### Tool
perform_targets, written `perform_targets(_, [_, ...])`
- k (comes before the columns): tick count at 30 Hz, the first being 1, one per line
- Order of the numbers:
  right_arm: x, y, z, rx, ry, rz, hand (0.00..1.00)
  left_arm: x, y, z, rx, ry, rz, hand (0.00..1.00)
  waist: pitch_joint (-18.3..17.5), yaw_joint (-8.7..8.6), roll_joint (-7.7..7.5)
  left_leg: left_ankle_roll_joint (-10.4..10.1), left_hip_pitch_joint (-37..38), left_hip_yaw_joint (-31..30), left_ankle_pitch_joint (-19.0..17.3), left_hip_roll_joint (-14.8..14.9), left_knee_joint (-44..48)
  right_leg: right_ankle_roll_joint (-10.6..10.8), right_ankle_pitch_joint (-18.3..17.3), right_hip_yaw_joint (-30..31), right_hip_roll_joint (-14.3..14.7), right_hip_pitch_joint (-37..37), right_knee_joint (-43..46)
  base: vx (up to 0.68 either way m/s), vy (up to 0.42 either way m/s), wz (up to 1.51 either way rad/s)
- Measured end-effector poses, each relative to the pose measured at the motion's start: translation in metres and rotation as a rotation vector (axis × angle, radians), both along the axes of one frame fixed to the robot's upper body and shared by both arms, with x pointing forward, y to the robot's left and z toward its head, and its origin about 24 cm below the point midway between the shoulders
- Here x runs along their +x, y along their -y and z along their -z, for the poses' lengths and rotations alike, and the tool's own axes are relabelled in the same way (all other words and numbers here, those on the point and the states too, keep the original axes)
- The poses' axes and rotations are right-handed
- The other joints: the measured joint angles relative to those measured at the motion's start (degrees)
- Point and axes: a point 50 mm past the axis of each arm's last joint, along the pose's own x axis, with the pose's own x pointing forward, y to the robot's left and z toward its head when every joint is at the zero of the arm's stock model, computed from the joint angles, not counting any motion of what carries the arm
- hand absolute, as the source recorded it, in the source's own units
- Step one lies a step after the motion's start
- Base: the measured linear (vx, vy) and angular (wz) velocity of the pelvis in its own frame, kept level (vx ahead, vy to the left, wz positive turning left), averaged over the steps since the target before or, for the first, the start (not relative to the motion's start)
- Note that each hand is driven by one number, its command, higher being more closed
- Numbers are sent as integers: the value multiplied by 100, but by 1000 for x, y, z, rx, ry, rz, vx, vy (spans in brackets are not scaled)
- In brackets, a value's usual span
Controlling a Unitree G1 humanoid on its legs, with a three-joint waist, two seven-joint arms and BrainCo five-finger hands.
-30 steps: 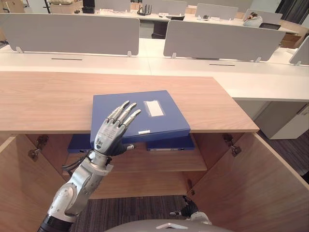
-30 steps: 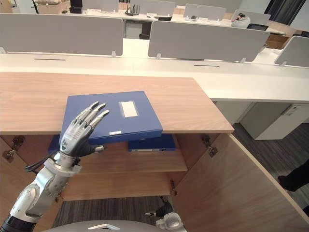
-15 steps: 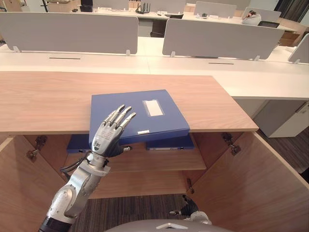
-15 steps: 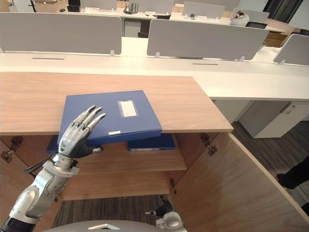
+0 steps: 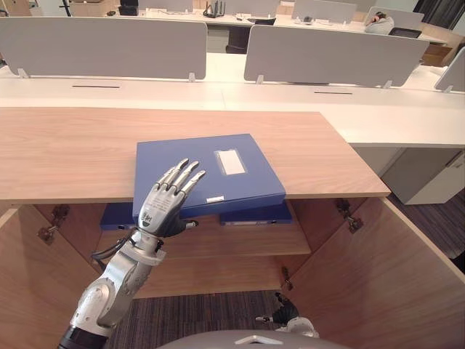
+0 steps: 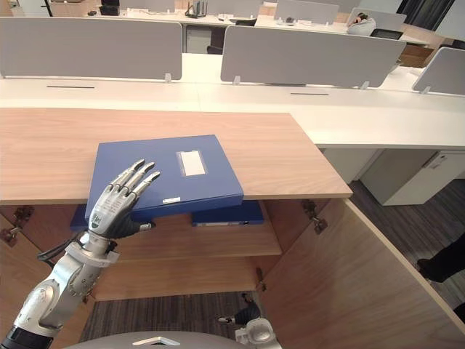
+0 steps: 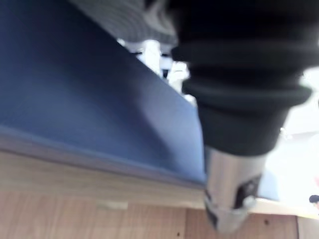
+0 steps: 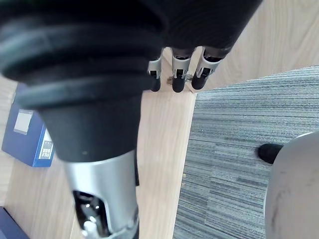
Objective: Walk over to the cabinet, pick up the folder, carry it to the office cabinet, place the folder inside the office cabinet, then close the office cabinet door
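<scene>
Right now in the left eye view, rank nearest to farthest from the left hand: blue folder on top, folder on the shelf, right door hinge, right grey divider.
1. Blue folder, on the cabinet top, under the left hand and its fingers.
2. Shelf folder, below, to the right.
3. Door hinge, front right.
4. Grey divider, far back right.

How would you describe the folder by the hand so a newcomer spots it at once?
Find the wooden cabinet with open doors. On its top, overhanging the front edge, lies a blue folder under the left hand. The other folders lie on the shelf inside.
</scene>
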Motion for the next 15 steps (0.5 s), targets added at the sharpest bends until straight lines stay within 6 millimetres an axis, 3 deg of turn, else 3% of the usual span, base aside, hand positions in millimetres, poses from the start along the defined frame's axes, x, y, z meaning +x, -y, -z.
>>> perform_targets(15, [1,0,-1,1,11,2,0,2,-7,-1,92,31,-27,0,4,-13,17,-5,1,8,-4,3,0,-5,3,3,5,7,0,0,0,0])
